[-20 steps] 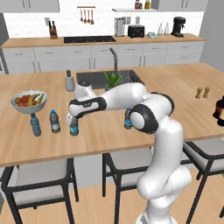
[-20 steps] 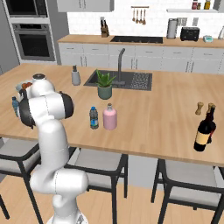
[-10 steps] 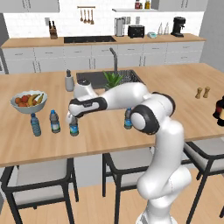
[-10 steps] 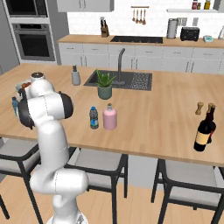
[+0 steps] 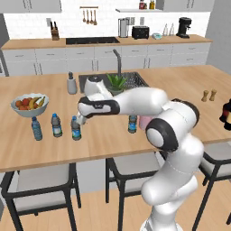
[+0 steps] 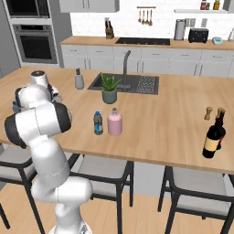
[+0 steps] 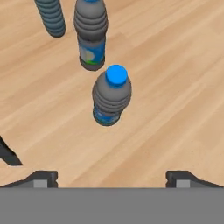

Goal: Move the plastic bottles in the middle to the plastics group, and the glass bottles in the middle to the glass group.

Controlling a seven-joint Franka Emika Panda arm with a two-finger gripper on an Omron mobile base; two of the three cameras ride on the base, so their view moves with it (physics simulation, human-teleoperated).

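My gripper [image 7: 113, 177] is open, its fingertips [image 7: 41, 177] wide apart. Just beyond them a dark plastic bottle [image 7: 111, 98] with a blue cap stands free on the wood. In the left base view the gripper [image 5: 81, 120] hovers right beside that bottle [image 5: 76, 128]. The plastics group stands in a row to its left: a second dark bottle [image 5: 56, 125] and a pale blue one [image 5: 36, 128]. In the middle are another plastic bottle [image 6: 98, 123] and the pink glass bottle [image 6: 114, 122]. A dark bottle [image 6: 214, 137] of the glass group stands far right.
A fruit bowl [image 5: 29, 104] sits behind the plastics group. A potted plant [image 6: 109, 87] and a sink lie behind the middle bottles, with a grey dispenser [image 6: 79, 80] to their left. Two wooden shakers [image 6: 208, 113] stand near the dark bottle. Stools line the counter's front edge.
The gripper has opened and let go of the dark plastic bottle, which now stands on its own next to the plastics group. The arm has moved back a little.
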